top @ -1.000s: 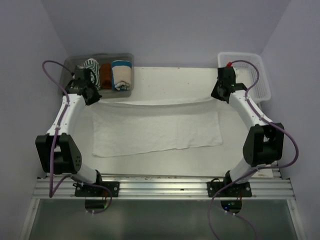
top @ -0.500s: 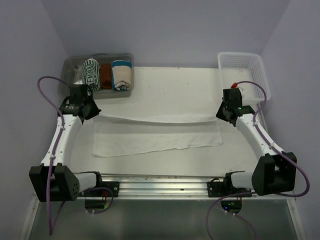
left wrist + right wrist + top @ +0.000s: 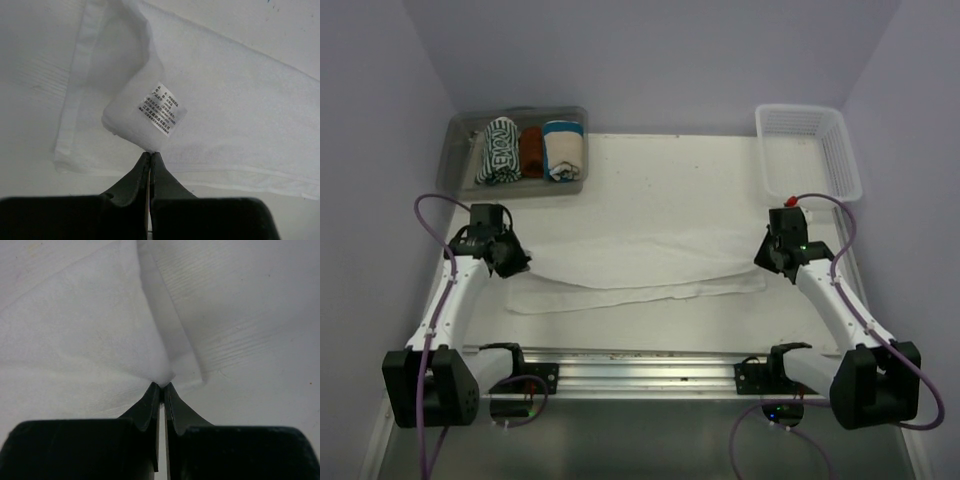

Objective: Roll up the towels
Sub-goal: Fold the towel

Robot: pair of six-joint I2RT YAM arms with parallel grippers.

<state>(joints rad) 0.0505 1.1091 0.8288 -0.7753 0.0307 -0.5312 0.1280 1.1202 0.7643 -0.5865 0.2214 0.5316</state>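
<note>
As you look down from above, white towel (image 3: 640, 250): lies lengthwise across the middle of the table (image 3: 660, 165), between the two arms; upper layer doubled toward the near edge, with a narrow strip of the lower layer showing in front of it
Left gripper (image 3: 150, 154): jaws pressed together on the left corner of the upper layer; you can see the cloth rise to a peak at the tips
Care label (image 3: 161, 108): on that raised corner, facing the wrist camera, print too small to read
Right gripper (image 3: 162, 385): jaws closed tight, pinching the right corner of the same layer; creases run away from the tips
Striped towel (image 3: 498, 150): bundled in the clear bin (image 3: 460, 125) at the far left corner, well apart from both grippers
Bin neighbours: rust-brown towel (image 3: 531, 150) just beside the striped one, then cream towel with teal band (image 3: 563, 150)
White basket (image 3: 800, 110): far right corner, beyond the right arm
</note>
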